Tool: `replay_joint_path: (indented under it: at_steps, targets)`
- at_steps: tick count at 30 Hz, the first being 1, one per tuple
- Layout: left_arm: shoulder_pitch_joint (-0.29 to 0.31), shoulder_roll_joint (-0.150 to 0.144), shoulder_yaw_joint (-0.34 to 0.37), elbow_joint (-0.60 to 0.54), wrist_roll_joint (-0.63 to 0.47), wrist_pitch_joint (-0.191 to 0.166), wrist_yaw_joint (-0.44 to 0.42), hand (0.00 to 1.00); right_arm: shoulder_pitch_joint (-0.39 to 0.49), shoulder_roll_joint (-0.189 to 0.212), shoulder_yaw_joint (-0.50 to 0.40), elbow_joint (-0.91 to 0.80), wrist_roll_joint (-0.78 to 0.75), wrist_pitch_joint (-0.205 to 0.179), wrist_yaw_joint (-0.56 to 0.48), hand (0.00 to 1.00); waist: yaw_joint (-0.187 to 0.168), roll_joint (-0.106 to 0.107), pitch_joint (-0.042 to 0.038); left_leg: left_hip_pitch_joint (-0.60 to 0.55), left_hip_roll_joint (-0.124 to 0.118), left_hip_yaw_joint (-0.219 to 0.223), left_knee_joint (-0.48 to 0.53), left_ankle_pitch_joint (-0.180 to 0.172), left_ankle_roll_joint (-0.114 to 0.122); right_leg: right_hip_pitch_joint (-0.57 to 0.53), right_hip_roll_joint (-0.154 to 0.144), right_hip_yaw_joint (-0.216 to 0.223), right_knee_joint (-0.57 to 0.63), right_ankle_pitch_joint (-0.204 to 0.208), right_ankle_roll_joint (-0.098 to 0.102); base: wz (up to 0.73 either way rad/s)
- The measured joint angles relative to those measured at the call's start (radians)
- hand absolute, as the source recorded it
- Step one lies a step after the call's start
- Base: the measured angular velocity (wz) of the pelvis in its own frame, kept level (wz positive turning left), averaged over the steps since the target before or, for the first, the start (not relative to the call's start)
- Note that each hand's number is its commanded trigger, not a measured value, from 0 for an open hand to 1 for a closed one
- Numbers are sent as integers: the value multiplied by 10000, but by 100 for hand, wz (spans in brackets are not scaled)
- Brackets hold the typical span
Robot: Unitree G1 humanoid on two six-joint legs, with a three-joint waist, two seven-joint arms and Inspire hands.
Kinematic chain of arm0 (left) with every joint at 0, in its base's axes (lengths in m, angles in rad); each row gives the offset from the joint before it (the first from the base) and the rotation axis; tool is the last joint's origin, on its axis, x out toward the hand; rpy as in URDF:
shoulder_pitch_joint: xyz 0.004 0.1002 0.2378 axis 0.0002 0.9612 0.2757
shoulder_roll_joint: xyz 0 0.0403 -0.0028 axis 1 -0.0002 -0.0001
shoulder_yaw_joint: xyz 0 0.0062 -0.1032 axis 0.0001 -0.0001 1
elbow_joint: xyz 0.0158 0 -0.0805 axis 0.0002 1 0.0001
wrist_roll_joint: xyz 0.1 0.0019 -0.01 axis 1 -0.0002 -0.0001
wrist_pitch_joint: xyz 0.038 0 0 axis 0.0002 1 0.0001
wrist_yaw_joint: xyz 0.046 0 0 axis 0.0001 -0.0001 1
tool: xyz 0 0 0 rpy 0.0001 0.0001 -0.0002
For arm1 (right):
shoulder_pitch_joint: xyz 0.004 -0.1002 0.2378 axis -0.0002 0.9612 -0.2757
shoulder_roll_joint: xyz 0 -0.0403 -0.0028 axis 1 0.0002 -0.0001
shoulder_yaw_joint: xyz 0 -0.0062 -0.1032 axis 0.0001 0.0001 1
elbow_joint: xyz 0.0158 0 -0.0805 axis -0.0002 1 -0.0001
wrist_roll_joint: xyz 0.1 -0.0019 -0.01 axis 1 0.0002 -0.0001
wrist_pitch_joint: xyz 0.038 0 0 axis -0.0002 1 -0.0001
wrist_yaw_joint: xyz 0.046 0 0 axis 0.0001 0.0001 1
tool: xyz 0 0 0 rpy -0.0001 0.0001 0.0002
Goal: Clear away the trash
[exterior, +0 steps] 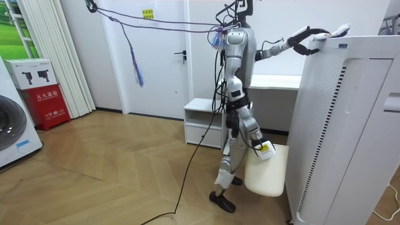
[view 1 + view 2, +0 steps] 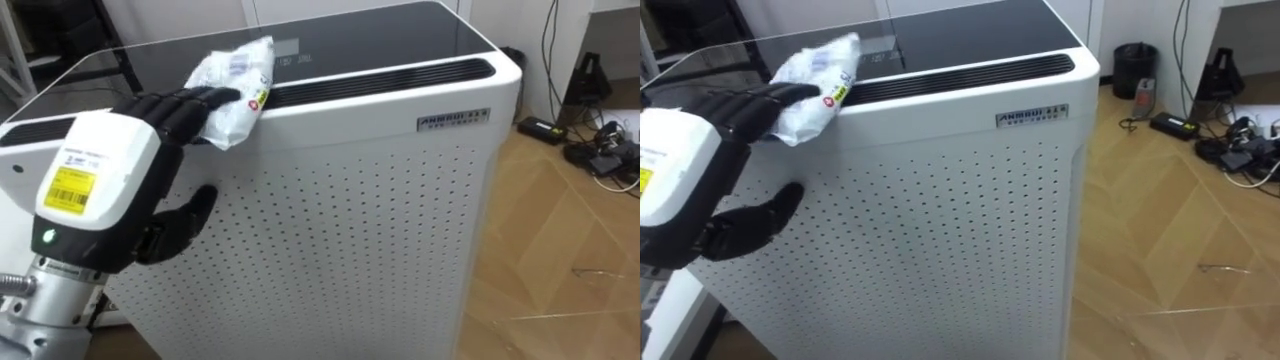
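Crumpled wrapper at the near-left top edge of the air purifier is only touched by the uncurled fingers of the left hand, so curl them fully over it before lifting.

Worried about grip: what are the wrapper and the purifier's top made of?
The wrapper looks like thin plastic film: crumpled, creased, glossy white. The purifier top is a smooth dark glossy panel, glass or plastic; it mirrors the room.
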Motion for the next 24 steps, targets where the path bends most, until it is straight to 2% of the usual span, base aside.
replay_joint_path:
  at_steps: [3, 8, 17, 24]
  targets:
    - [-49, -6, -5, -1, -400, 140, 149, 100, 2, -9, 1, -47, 2, 7, 0, 100, -66, 11, -11, 15, -3, 18, 4, 12, 2, 7, 4, 36, 2, 21, 2, 0]
    - [-299, -3, 23, 10, -399, 272, 372, 100, 3, -11, 2, -94, 2, 9, 0, 100, -218, 7, -12, 23, -5, 21, 62, 15, 6, 9, 1, 50, 5, 25, 5, 0]
    - [-315, -5, 34, 18, -598, 332, 757, 100, 26, -18, 12, -120, 16, 16, -3, 100, -231, -22, -17, 97, 5, 125, -76, 15, 7, 3, 5, 141, 6, 23, 7, -3]
    - [-307, -17, 45, -440, -1215, -57, 620, 100, 73, 53, 50, -119, 82, -52, -35, 100, 24, -89, -66, 141, 5, 124, -106, 32, 9, -44, -4, 110, -50, 23, 7, 0]
